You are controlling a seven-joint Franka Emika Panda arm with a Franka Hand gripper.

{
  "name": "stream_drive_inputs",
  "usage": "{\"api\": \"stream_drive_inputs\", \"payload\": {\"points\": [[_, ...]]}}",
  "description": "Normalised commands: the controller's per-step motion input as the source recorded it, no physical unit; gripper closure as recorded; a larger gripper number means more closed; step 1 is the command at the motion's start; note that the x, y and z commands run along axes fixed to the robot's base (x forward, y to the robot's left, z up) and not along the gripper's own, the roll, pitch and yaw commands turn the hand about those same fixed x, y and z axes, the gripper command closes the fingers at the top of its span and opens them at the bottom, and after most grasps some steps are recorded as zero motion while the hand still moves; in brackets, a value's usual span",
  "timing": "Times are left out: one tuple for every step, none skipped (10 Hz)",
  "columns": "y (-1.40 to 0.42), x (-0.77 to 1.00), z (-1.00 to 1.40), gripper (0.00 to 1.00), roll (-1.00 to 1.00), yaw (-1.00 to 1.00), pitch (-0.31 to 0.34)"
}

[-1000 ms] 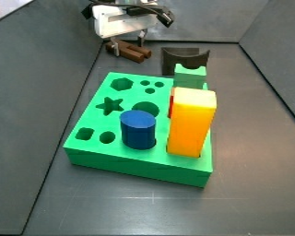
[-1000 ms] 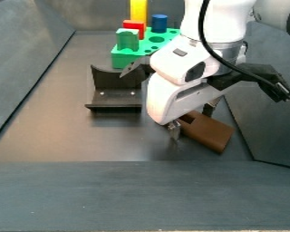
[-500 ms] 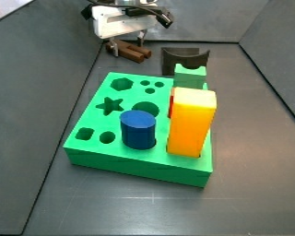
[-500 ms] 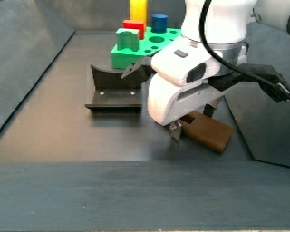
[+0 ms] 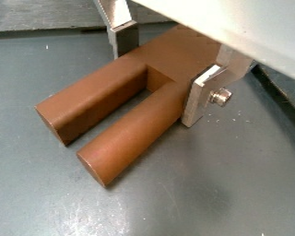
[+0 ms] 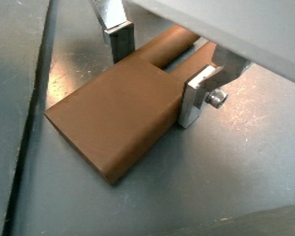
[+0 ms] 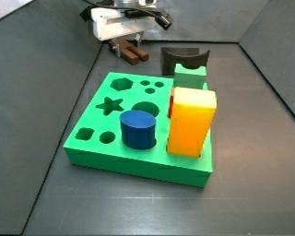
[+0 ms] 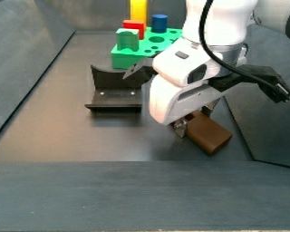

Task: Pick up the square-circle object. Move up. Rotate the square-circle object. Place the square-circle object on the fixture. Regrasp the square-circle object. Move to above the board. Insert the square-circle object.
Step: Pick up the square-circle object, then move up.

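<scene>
The pincer [image 8: 184,128] is sinking slightly since the earlier frame, its plates closing snugly around the square-circle object [image 5: 119,111] just off the floor beside the fixture [image 8: 115,89]. An off-centre hold is risking a tilt or slip.

My gripper [image 6: 157,69] has flat brushed-metal fingers [image 5: 208,93] either side of the peg [image 5: 125,111], which looks smooth matt brown plastic; beneath them the floor [image 5: 224,194] is dull speckled grey.
</scene>
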Motion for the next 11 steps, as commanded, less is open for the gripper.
{"api": "stream_drive_inputs", "payload": {"points": [[0.00, 0.00, 0.00, 1.00, 0.00, 0.00, 0.000], [0.00, 0.00, 0.00, 1.00, 0.00, 0.00, 0.000], [0.00, 0.00, 0.00, 1.00, 0.00, 0.00, 0.000], [0.00, 0.00, 0.00, 1.00, 0.00, 0.00, 0.000], [0.00, 0.00, 0.00, 1.00, 0.00, 0.00, 0.000], [0.00, 0.00, 0.00, 1.00, 0.00, 0.00, 0.000], [0.00, 0.00, 0.00, 1.00, 0.00, 0.00, 0.000], [0.00, 0.00, 0.00, 1.00, 0.00, 0.00, 0.000], [0.00, 0.00, 0.00, 1.00, 0.00, 0.00, 0.000], [0.00, 0.00, 0.83, 1.00, 0.00, 0.00, 0.000], [0.05, -0.04, 0.80, 1.00, 0.00, 0.02, 0.020]]}}
